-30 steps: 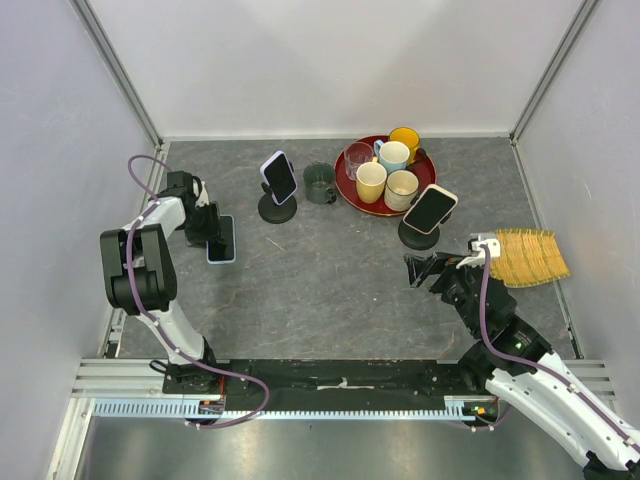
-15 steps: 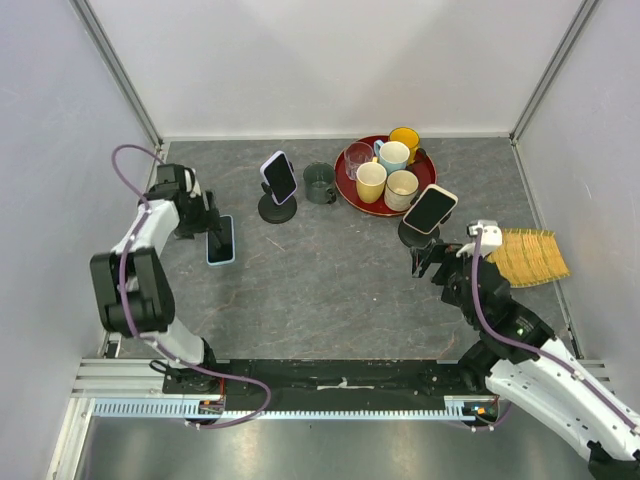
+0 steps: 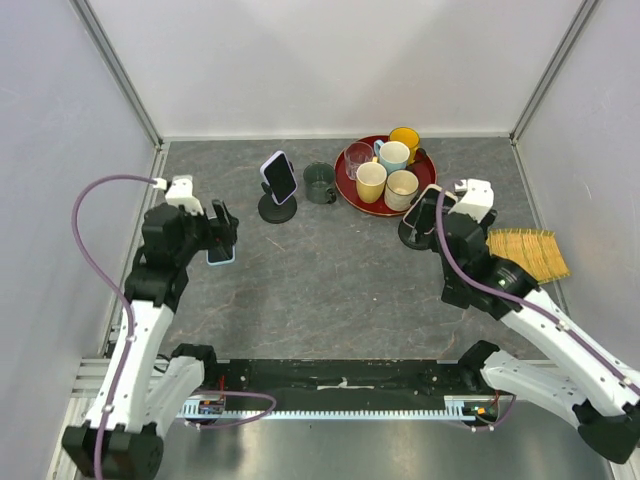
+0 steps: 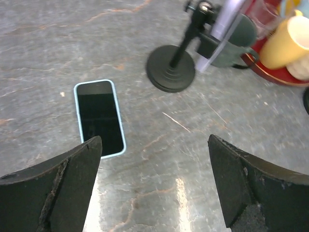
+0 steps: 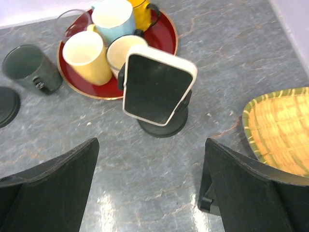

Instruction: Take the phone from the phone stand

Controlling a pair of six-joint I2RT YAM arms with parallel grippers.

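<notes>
Loads of bare room on the grey stone-look worktop [image 3: 320,290] through the middle and near side, boxed in by white walls [image 3: 330,60] at the left, far and right edges. Only tight at the far right. Crowded there by a round red tray [image 5: 169,36] carrying a yellow cup [image 5: 84,55], a light-blue cup [image 5: 113,17], a cream cup [image 5: 116,53], an orange mug [image 3: 406,138] and a clear glass [image 3: 357,158]. Also a dark green mug [image 5: 31,67] just left of it and a yellow woven mat [image 5: 280,130] by the right wall.

Right end effector [image 5: 150,145]: spread wide, pinching nothing, hanging just near of the cream-cased phone [image 5: 157,89] seated tilted on its black round-based stand [image 5: 161,126].

Left end effector [image 4: 154,145]: spread wide too, gripping nothing, above a light-blue-edged phone [image 4: 99,118] lying flat, screen up, on bare worktop near the left edge. Farther back and to the right, a lilac-cased phone [image 3: 279,176] perched on a second black stand [image 4: 171,72], apart from the flat one.

From the top view, can barely make out the flat phone under the left fingers or the cream-cased one behind the right wrist. Lilac-cased phone cut off at the top of the left wrist view, mat cut off at the right of the right wrist view. Can't tell whether the right-hand stand touches the tray.
</notes>
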